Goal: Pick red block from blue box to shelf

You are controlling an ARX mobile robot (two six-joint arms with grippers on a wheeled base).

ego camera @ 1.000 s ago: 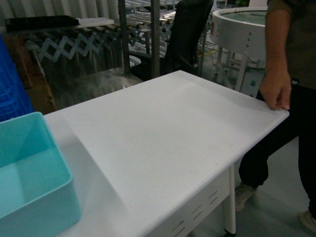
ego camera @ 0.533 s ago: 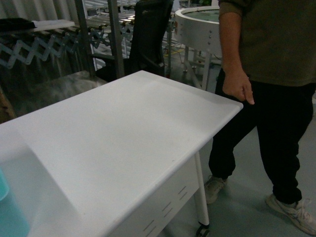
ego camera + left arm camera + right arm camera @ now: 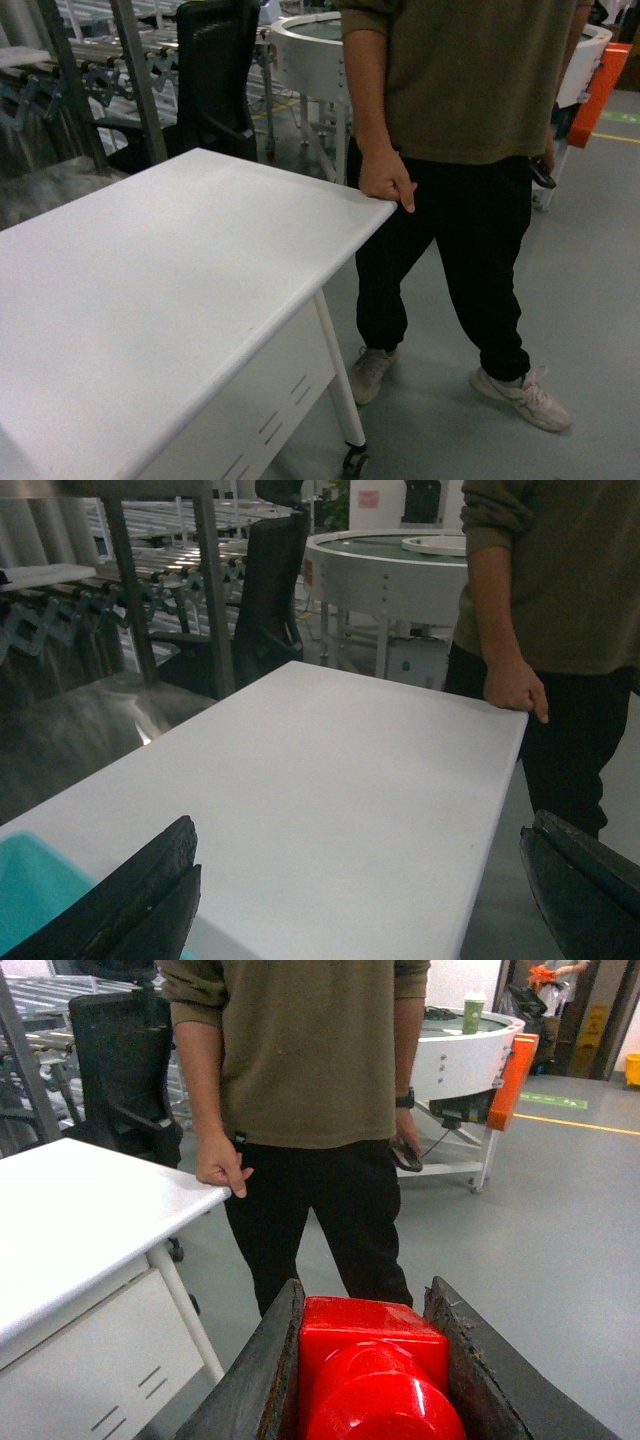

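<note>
Turquoise corner of the blue box (image 3: 35, 890) showing at lower left of the left wrist view, sitting on the white table (image 3: 330, 800); left gripper (image 3: 355, 890) standing with jaws wide apart, holding nothing; right gripper (image 3: 372, 1360) clamping the red block (image 3: 372, 1365) at bottom centre; person (image 3: 300, 1060) standing behind, hand resting on table corner
</note>
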